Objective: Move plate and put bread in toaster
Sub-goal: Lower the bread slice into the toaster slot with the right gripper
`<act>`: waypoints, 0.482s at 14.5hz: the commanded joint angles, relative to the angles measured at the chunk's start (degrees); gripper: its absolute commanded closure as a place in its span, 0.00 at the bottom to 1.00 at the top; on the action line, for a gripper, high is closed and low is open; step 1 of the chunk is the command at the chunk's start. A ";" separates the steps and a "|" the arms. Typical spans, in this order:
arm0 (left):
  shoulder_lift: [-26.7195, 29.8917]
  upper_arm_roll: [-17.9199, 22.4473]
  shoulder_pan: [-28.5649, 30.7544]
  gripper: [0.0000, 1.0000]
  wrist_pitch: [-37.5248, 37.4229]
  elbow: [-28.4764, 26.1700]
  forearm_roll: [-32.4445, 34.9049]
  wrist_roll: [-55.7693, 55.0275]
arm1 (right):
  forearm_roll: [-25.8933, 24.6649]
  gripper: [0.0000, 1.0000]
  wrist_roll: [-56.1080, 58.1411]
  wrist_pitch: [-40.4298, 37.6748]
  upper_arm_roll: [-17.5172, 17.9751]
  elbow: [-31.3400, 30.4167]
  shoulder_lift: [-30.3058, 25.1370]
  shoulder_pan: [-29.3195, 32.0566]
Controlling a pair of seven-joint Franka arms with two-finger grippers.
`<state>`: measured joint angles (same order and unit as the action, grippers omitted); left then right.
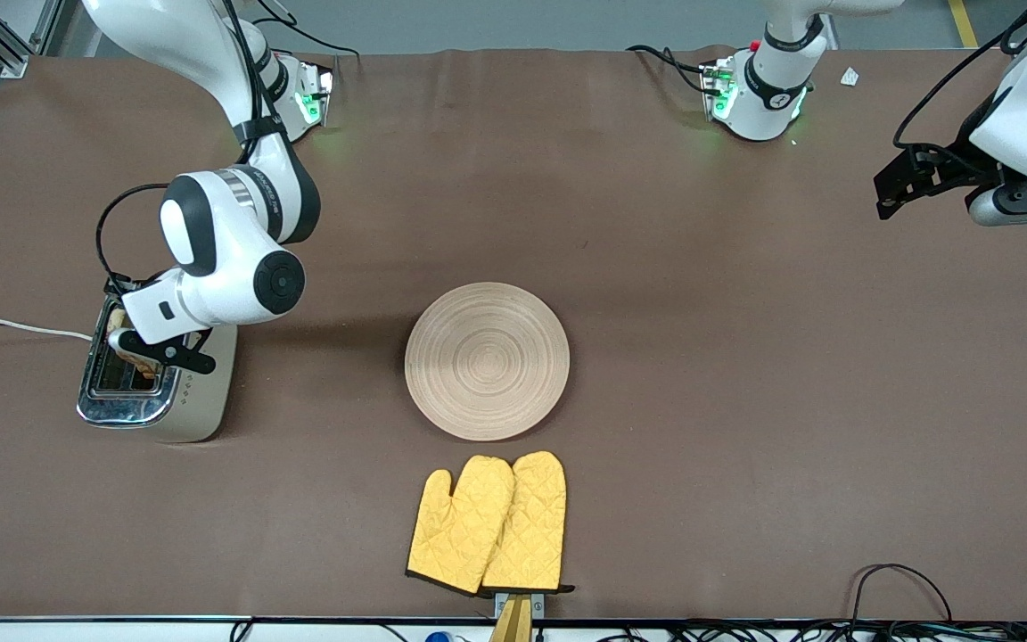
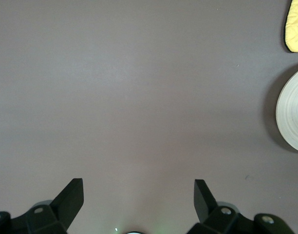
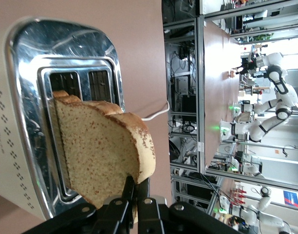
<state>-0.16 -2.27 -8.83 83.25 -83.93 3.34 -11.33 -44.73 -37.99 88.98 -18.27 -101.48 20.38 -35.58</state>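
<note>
Right tool [image 3: 134,197] pinches the bread [image 3: 102,151] by one edge, directly over the toaster [image 1: 157,374]; slice hangs at a slot mouth, partly in. Toaster stands at the right arm's end of the surface [image 1: 745,401]. Plate [image 1: 487,360] lies mid-surface, well apart from the toaster. Yellow oven mitts [image 1: 488,524] lie nearer the front camera than the toaster. Left tool [image 2: 139,195] waits over bare surface, fingers spread, well apart from the toaster.

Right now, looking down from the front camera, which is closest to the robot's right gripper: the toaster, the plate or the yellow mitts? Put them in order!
1. Toaster: right under the right gripper, which is shut on the bread over a slot.
2. Plate: mid-table, bare.
3. Mitts: nearer the front camera than the plate, at the table's edge.
</note>
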 commanded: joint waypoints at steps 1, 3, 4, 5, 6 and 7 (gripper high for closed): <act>-0.63 0.25 -0.05 0.00 -0.01 1.40 0.44 1.23 | -0.18 1.00 -1.04 3.64 0.07 -1.71 -1.75 1.55; -0.63 0.25 -0.05 0.00 -0.10 1.40 0.35 1.23 | -0.09 1.00 -1.12 6.63 0.07 -1.97 -0.44 3.31; -0.63 0.25 -0.05 0.00 -0.10 1.40 0.35 1.23 | 0.08 1.00 -1.30 7.34 0.16 -2.40 -0.08 3.67; -0.63 0.25 -0.05 0.00 -0.10 1.40 0.35 1.23 | 0.17 1.00 -1.30 7.52 0.16 -2.41 0.36 3.85; -0.63 0.25 -0.05 0.00 -0.10 1.40 0.35 1.23 | 0.26 1.00 -1.30 8.05 0.16 -2.41 0.36 3.94; -0.63 0.25 -0.05 0.00 -0.10 1.40 0.44 1.23 | 0.26 1.00 -1.30 8.84 0.16 -2.41 0.54 4.20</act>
<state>-0.16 -2.26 -8.83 83.25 -83.92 3.34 -11.33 -44.74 -37.99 96.67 -18.55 -103.03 21.29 -31.84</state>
